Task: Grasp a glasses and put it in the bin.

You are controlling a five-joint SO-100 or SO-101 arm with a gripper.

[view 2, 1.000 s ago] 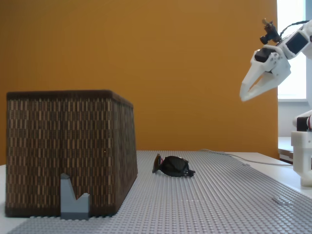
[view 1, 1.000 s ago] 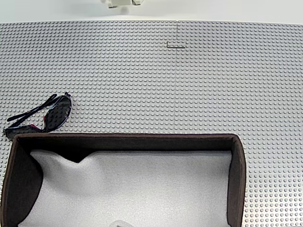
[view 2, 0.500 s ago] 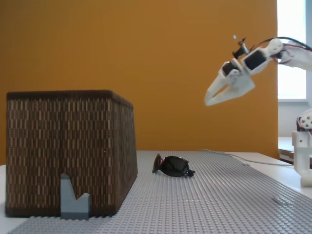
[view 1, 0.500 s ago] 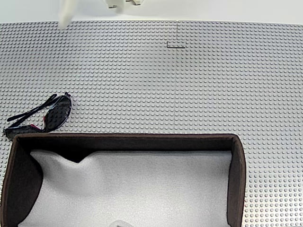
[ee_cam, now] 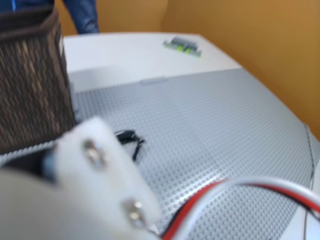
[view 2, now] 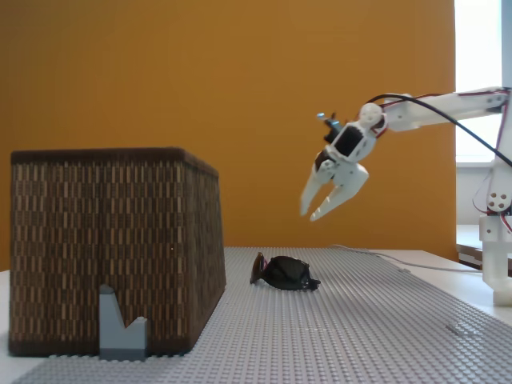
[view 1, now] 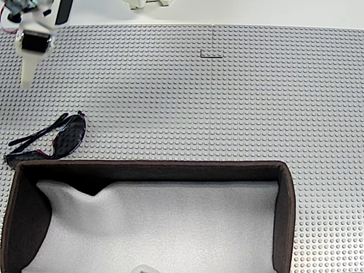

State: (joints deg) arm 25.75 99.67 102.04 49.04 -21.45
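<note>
From a fixed view looking down, the glasses [view 1: 50,139] sit on the bench [view 1: 227,102] right outside the bin's [view 1: 148,165] top wall, near its left corner, pretty much touching it. The gripper [view 1: 25,77] hangs above the bench further up, well apart from the glasses. From a fixed view at the side, the bin [view 2: 112,248] is left, glasses [view 2: 284,274] to its right, and the gripper [view 2: 314,214] is up in the air just right of them.
</note>
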